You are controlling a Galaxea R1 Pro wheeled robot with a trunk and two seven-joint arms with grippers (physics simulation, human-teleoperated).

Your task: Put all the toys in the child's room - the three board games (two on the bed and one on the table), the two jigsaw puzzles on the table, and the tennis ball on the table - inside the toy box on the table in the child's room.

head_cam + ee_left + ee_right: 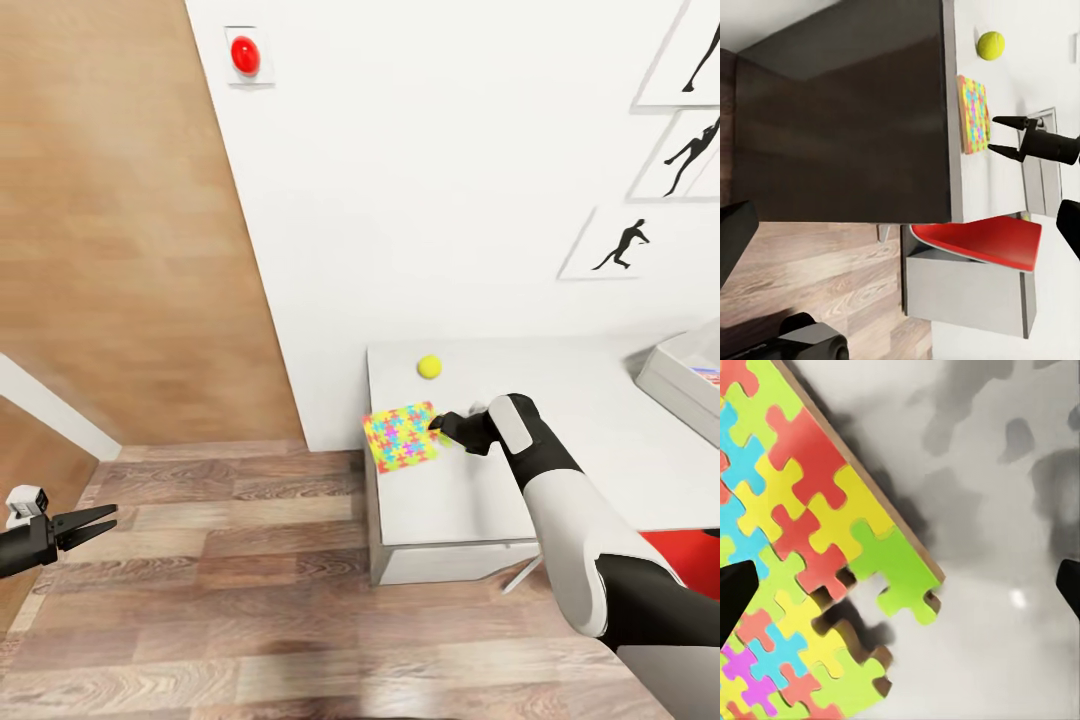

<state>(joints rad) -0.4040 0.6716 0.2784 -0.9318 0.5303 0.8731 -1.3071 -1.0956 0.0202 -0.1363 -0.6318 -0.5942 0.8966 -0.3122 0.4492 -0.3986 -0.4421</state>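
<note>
Right gripper (437,424) open at the jigsaw puzzle (401,436), nothing held.
I've spread its fingers over the puzzle's edge by the middle of the table's (600,440) left edge, probably lining up a grasp; left gripper (100,521) hangs open, empty.

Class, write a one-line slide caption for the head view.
Right gripper open at the edge of a jigsaw puzzle on the table, tennis ball behind.

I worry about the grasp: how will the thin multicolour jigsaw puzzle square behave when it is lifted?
The thin multicolour jigsaw puzzle square looks like a stiff board, probably light. Its edge overhangs the light grey table, which helps gripping. One piece gap at its edge suggests pieces might loosen.
</note>
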